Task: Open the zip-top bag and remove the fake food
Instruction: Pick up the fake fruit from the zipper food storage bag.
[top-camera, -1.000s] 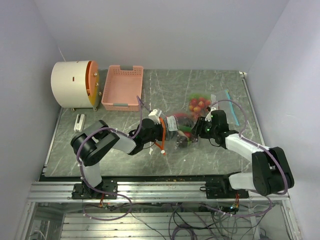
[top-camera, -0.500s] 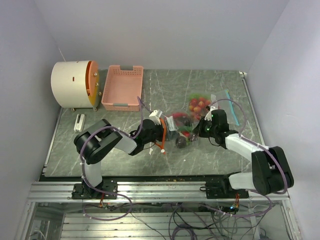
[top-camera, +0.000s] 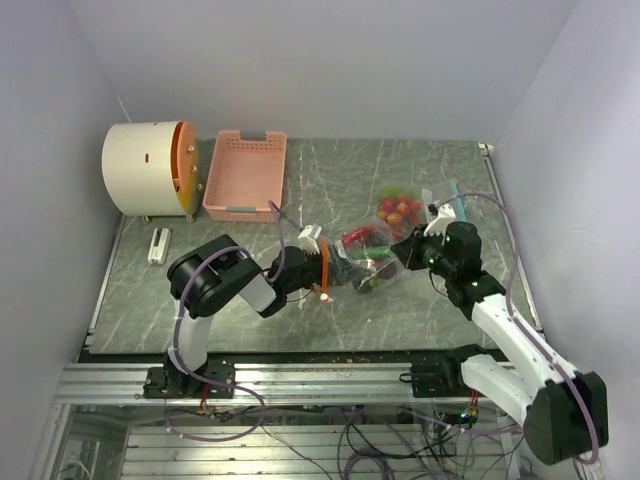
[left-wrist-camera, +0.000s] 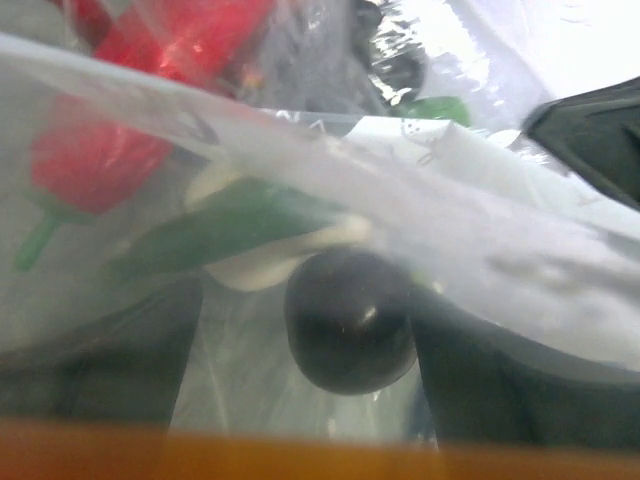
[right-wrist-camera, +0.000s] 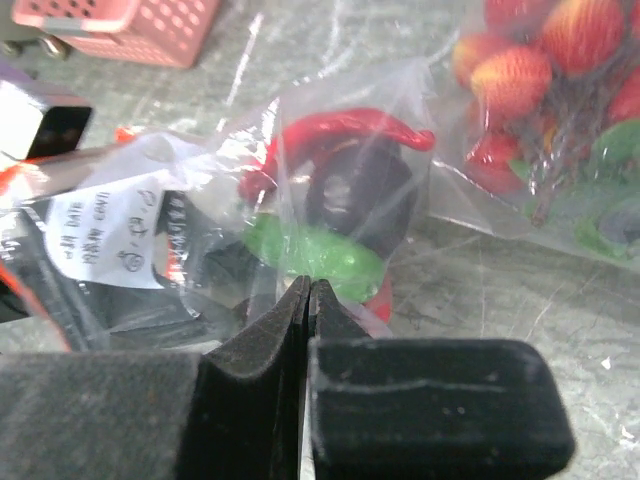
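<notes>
- The worktop (top-camera: 420, 170) carries everything. A white drum (top-camera: 145, 168) and a pink basket (top-camera: 245, 175) sit at its far left, well apart from the work. I take the basket to be the likely drop spot.
- The right arm (top-camera: 500, 320) reaches in from the right, and its jaws are clamped flat on a fold of film. That holds one side of the bag up off the worktop, giving me something to pull against.
- The left arm (top-camera: 215, 280) comes in from the opposite side. Its jaws stand wide apart with film and toys between them, pinching nothing I can see. I judge they are inside the bag, placed to reach the fake food.
- The zip-top bag (right-wrist-camera: 330, 200) hangs between the two arms, mid-worktop. Its seal has parted.
- A second bag (top-camera: 400, 208) of red and orange pieces lies just behind it.
- The fake food (right-wrist-camera: 345, 130) is all inside the held bag: a red chilli, a green piece (right-wrist-camera: 315, 255) and a dark round piece (left-wrist-camera: 350, 335). None is out yet.
</notes>
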